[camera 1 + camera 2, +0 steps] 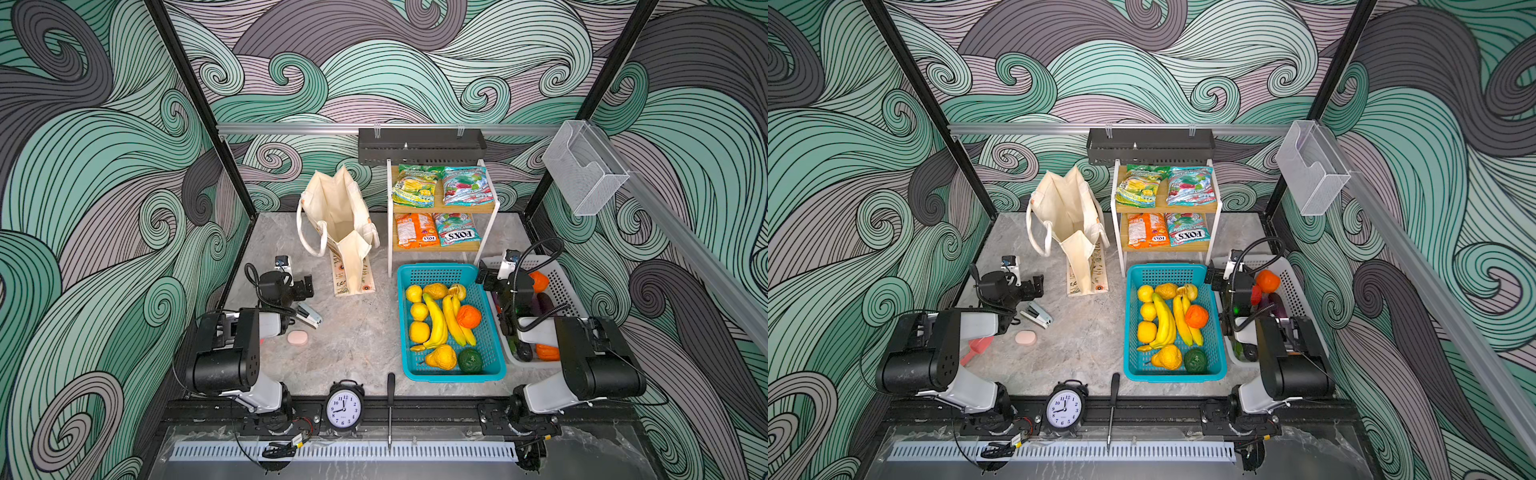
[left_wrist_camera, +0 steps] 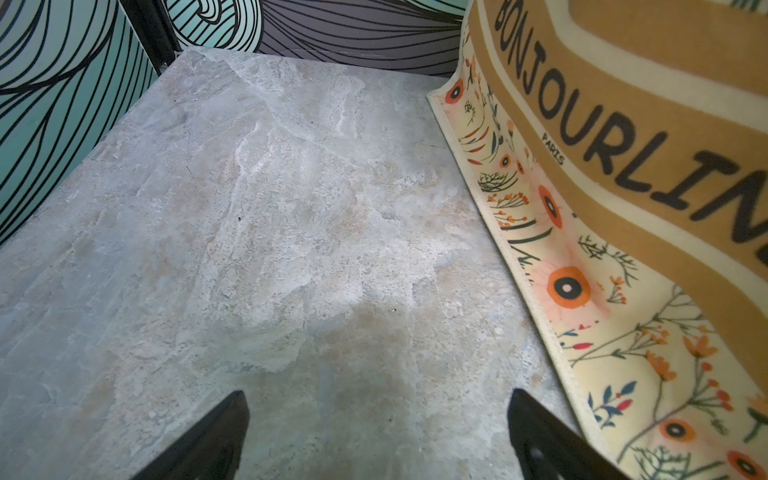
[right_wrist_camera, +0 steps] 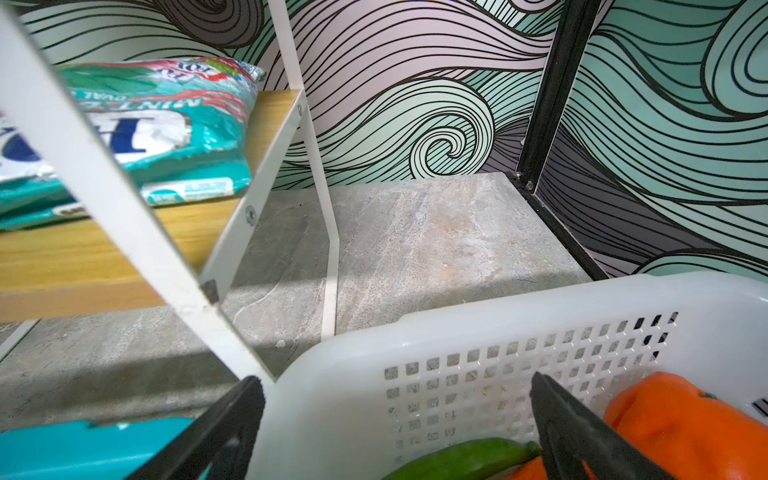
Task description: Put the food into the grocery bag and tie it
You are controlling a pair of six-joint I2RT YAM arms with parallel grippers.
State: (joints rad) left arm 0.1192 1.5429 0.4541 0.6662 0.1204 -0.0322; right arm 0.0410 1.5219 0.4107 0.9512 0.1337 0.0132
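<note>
grocery bag (image 1: 1065, 216) upright, mouth open, left of shelf rack (image 1: 1163, 248) | candy packets (image 1: 1190, 187) on both shelves | banana bunch (image 1: 1165, 322) in teal basket (image 1: 1173, 376) (among other fruit) | left gripper (image 1: 1036, 286) near stapler (image 1: 1037, 314) | right gripper (image 1: 1212, 276) by white basket (image 1: 1293, 286)

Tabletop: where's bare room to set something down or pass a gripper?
Widest bare patch: centre, between stapler and teal basket, from tote down to clock. Smaller: back-left corner beside the tote; back-right corner behind the white basket. Crowded: right side, shelf rack and both baskets close together.
</note>
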